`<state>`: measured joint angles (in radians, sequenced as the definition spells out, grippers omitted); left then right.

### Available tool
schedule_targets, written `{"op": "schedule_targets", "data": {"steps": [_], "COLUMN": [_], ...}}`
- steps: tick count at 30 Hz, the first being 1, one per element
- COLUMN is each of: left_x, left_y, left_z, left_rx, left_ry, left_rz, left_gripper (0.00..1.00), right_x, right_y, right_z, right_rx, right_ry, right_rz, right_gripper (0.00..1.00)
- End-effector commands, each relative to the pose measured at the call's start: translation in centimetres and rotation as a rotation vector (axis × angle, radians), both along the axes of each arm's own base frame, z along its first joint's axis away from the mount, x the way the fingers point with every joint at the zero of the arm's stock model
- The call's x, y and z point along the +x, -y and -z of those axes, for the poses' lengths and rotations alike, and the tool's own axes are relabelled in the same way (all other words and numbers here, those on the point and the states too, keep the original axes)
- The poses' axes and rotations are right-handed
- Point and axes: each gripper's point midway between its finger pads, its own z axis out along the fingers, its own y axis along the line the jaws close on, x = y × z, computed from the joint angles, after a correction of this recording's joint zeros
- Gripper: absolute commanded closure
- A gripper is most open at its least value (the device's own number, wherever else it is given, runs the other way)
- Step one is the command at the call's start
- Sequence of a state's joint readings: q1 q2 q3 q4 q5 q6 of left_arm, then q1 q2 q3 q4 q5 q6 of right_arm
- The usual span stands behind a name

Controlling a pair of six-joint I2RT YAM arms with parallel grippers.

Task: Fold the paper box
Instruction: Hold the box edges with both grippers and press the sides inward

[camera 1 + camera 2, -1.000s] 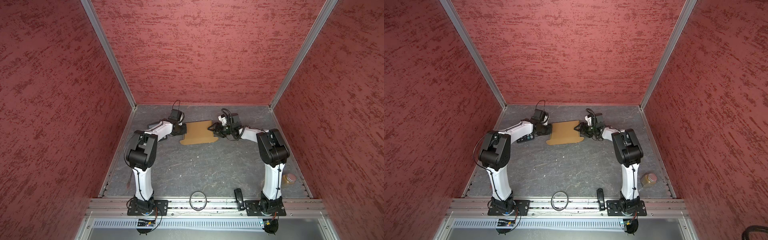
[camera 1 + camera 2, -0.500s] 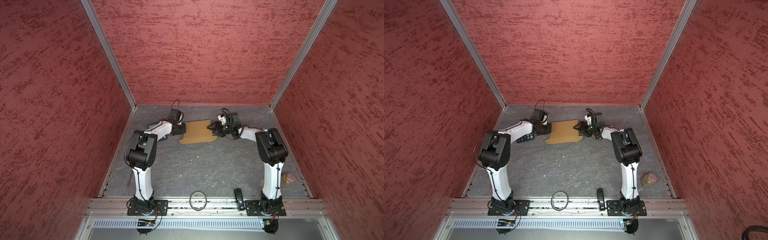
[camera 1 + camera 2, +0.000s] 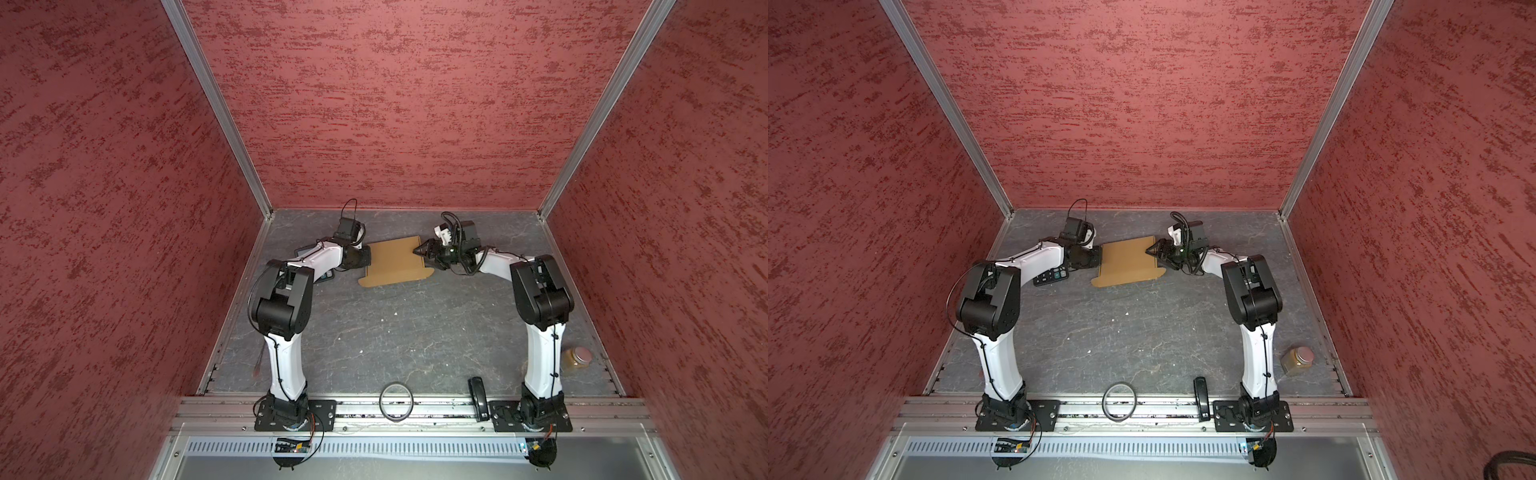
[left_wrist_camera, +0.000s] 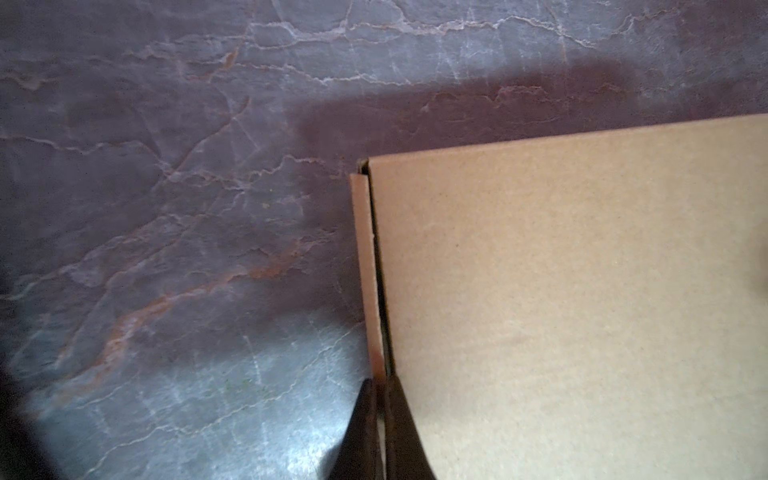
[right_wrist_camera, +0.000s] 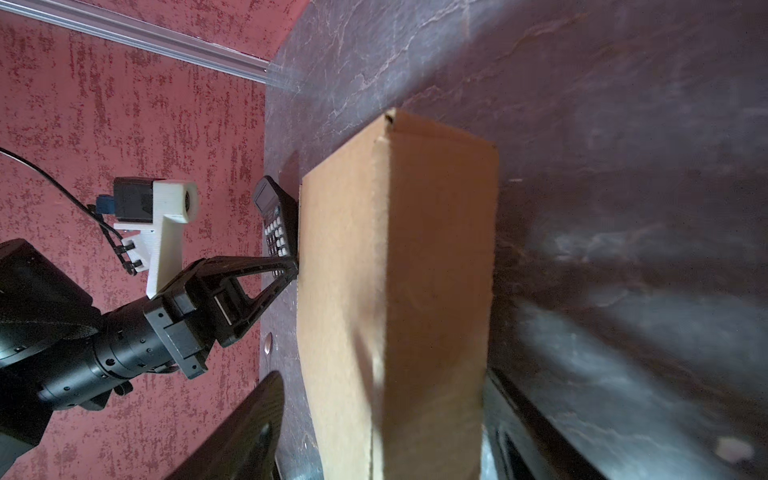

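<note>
Left tool (image 4: pixel 379 384) pressed together on a thin side flap at the left edge of the paper box (image 3: pixel 395 262) — a shallow, plain tan-brown cardboard mailer lying at the far middle of the dark grey, stone-veined surface (image 3: pixel 395 332). Right tool (image 3: pixel 422 257) at the box's right edge, jaws spread wide with that end of the box between them; whether its fingers touch the cardboard cannot be told. Lid panel lies flat over the box, and a flap with rounded corners juts from its near side. Black calculator (image 3: pixel 1052 276) with pale keys lies just left of the box — partly under the left arm.
</note>
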<state>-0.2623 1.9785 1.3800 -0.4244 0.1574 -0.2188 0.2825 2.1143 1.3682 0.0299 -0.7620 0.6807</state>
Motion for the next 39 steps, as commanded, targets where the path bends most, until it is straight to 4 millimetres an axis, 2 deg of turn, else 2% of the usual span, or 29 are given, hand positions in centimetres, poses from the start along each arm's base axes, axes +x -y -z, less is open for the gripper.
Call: {"op": "schedule_targets", "data": {"steps": [1, 10, 16, 31, 39], "left_x": [-1.4, -1.3, -1.6, -1.7, -1.6], "left_y": [-0.6, -0.8, -0.9, -1.5, -1.3], "left_z": [3.3, 3.4, 3.8, 4.4, 4.2], "left_rx": [0.025, 0.022, 0.026, 0.029, 0.025], "left_ry": [-0.084, -0.087, -0.094, -0.104, -0.099], "left_rz": [0.012, 0.010, 0.009, -0.002, 0.000], "left_gripper": [0.92, 0.93, 0.93, 0.93, 0.93], "right_x": [0.4, 0.5, 0.6, 0.5, 0.9], "right_y": [0.1, 1.5, 2.1, 1.6, 0.7], "right_z": [-0.1, -1.4, -1.5, -1.0, -1.4], "right_rx": [-0.042, -0.072, -0.072, -0.044, -0.029], "right_ry": [0.018, 0.047, 0.048, 0.030, 0.037], "right_rz": [0.006, 0.035, 0.041, 0.020, -0.006], "right_gripper": [0.24, 0.23, 0.23, 0.22, 0.22]}}
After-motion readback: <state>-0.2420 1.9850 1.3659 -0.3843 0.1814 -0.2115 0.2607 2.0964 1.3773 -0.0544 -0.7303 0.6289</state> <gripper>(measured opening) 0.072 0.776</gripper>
